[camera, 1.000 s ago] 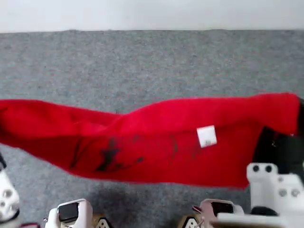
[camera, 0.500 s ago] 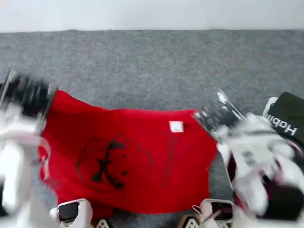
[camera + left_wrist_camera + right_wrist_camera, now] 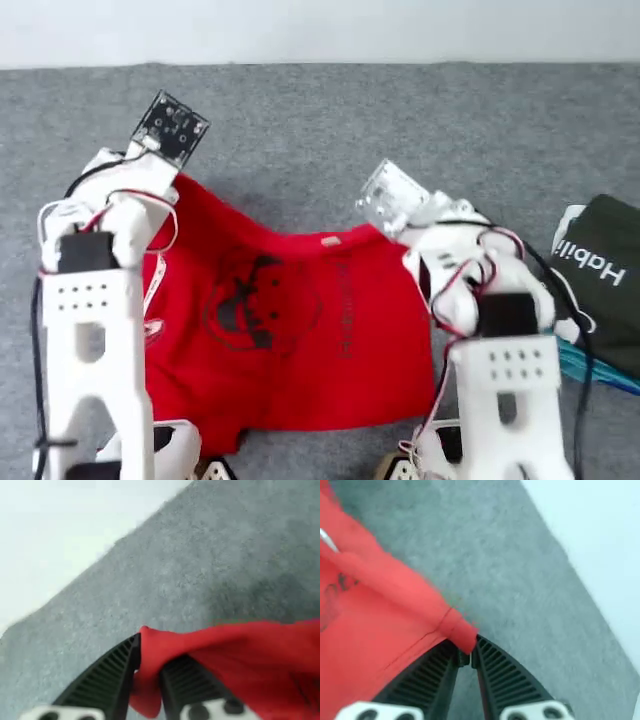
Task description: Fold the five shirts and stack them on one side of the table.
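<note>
A red shirt (image 3: 290,350) with a dark print lies spread between the two arms on the grey table (image 3: 300,130). My left gripper (image 3: 149,652) is shut on the shirt's (image 3: 240,655) far left corner, seen in the high view under the left arm (image 3: 150,200). My right gripper (image 3: 467,655) is shut on the red shirt's (image 3: 380,620) far right corner, beneath the right arm (image 3: 420,225). A white label (image 3: 330,241) shows at the shirt's far edge. The shirt's near edge sits close to the arm bases.
A dark green folded shirt (image 3: 605,285) with white lettering lies at the right edge, on top of other folded cloth (image 3: 590,365). Bare grey table stretches behind the arms up to the white wall (image 3: 320,30).
The red shirt has gone from hanging stretched wide and high to lying lower on the table. Both arms have come down and toward each other, carrying the corners with them.
</note>
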Robot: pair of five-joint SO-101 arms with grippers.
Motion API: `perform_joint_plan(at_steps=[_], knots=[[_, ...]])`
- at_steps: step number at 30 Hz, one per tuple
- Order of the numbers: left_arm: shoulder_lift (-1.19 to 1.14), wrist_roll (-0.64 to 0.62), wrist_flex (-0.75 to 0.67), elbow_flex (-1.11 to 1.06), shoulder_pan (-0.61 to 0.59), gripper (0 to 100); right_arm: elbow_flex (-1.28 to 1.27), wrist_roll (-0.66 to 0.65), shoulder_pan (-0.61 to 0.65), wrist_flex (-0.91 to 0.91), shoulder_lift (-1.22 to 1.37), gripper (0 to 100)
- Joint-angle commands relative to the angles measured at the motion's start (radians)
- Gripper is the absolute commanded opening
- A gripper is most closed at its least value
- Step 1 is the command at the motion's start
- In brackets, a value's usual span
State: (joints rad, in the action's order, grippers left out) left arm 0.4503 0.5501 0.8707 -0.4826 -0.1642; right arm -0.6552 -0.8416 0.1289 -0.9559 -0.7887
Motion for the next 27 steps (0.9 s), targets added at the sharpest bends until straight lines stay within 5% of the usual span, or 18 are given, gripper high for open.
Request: perform_joint_plan(at_steps=[1, 10, 21, 27], knots=[[-0.097, 0.008, -0.127, 0.054, 0.003, 2, 0.011, -0.009, -0.007, 0.180, 0.113, 1.1], [-0.457, 0.006, -0.176, 0.463, 0.002, 2, 0.351, -0.011, -0.071, 0.369, 0.561, 1.1], [-0.891, 0.005, -0.167, 1.070, 0.006, 2, 0.925, -0.011, -0.099, 0.335, 1.030, 1.1], [-1.007, 0.005, 0.038, 1.277, 0.012, 2, 1.030, -0.009, -0.093, 0.189, 1.095, 1.1]])
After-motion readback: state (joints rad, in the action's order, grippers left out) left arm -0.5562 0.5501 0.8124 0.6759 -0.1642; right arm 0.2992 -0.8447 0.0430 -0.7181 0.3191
